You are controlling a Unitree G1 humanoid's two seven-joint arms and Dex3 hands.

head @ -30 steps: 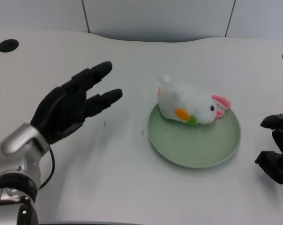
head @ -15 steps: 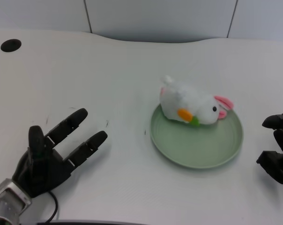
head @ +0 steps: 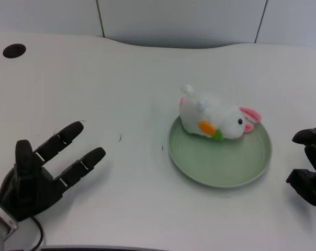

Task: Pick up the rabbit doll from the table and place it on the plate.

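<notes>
Your left hand [head: 35, 175] rests empty, fingers spread, well left of the plate [head: 219, 170]. The rabbit doll [head: 214, 120] lies on the plate's far rim, away to the hand's right. It looks light and soft; grip its plump body.

You have one view — from the robot's head, looking steeply down and forward across the white table [head: 147, 68], fairly near; no second view overlaps it.

White rabbit doll [head: 216, 118] lies on its side across green plate's [head: 221, 162] far rim.
</notes>
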